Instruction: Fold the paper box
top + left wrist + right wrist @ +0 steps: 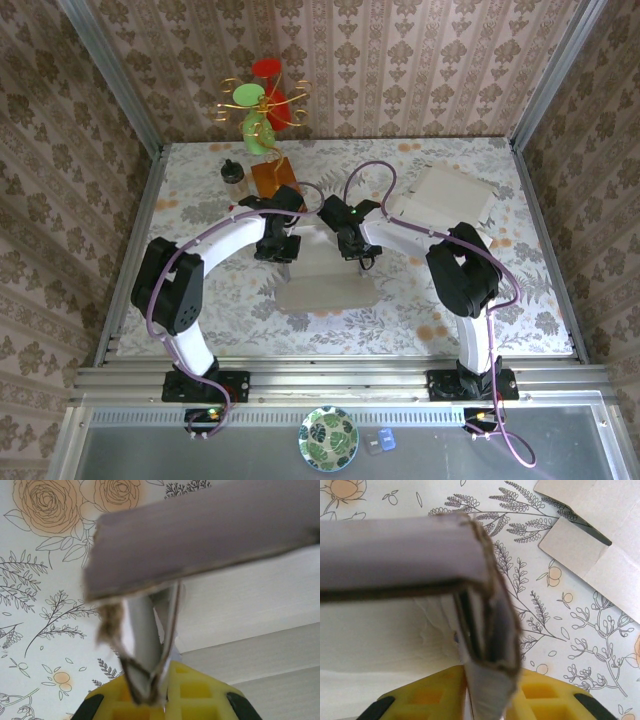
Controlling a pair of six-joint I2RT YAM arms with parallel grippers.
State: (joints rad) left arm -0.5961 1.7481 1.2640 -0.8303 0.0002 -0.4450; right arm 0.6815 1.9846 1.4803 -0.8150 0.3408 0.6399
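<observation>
Both arms are bent inward from their bases, elbows out to the sides, so that the wrists meet over the middle of the tabletop (230, 320). The left hand (277, 245) and the right hand (355, 248) are pointed down, side by side, at the far edge of the box (325, 290).

The box is laid flat in the centre of the tabletop, just in front of the two hands. Its long axis runs left to right, and a raised wall is held up along its far side.

In the left wrist view, the left hand (155, 692) is seen clamped tight on a thin folded flap at the end of the box wall (210, 525), which runs across the frame above the yellow fingers (195, 692).

In the right wrist view, a thick, frayed fold at the corner of the box (395, 545) is seated between the fingers of the right hand (490, 690). Whether it is squeezed or merely flanked cannot be told.

A flat sheet of cardboard (445, 195) is left near the far right corner, well apart from the box.
</observation>
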